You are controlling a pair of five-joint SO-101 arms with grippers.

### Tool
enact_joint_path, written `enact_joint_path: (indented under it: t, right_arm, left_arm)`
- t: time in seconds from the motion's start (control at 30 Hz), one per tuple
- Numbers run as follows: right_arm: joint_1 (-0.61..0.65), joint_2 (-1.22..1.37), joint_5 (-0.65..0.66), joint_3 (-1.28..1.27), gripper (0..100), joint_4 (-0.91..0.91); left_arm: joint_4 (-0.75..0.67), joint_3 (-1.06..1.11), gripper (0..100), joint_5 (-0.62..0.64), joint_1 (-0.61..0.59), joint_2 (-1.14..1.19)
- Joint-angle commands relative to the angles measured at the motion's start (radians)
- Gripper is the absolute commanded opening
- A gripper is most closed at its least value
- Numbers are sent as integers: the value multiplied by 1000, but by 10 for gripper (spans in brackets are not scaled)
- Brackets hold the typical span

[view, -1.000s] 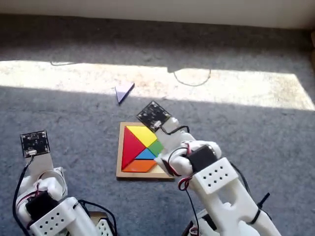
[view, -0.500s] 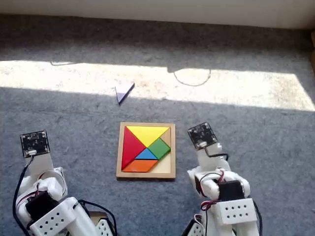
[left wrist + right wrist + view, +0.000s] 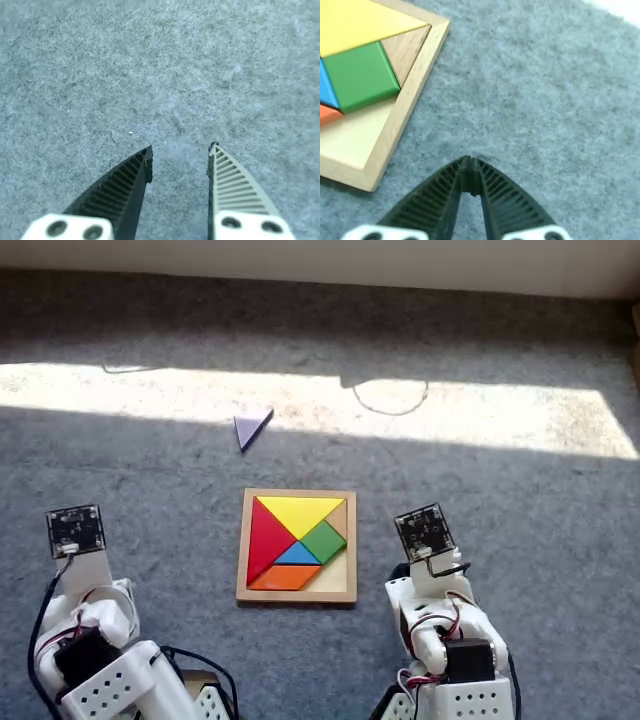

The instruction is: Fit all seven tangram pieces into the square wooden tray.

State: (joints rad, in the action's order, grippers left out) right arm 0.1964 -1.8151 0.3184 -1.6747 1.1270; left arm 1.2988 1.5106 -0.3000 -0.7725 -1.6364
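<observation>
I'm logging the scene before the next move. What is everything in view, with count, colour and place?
wooden tray: 1, light wood, on the carpet between the arms
tray pieces: 6, yellow, red, green, blue, orange, plain wood, inside the tray
loose piece: 1, purple, on the carpet beyond the tray
cable: 1, dark, looped in the sunlit band
carpet: 1, grey, underneath
left claw: 1, black and pale, open over carpet
right claw: 1, black, shut, beside the tray

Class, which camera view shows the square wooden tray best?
The high view: the whole square wooden tray is framed, all four edges visible. The right wrist view catches two corners; the left wrist view faces grey carpet.
</observation>
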Motion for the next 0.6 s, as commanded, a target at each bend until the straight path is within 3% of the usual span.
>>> enact_joint_path:
  t: [0.0,0.17,0.33,0.57]
  right_arm:
    - [-13,1,-8,-102,7,-7]
    - [-13,1,-8,-104,7,44]
    - [-13,7,-8,-104,7,45]
    - [-13,10,-5,-104,7,45]
  left_arm:
    - [-17,-111,186,8,105,-1]
    - [-8,-291,188,5,180,4]
    - [46,-493,284,5,214,59]
    - [49,-842,277,8,340,568]
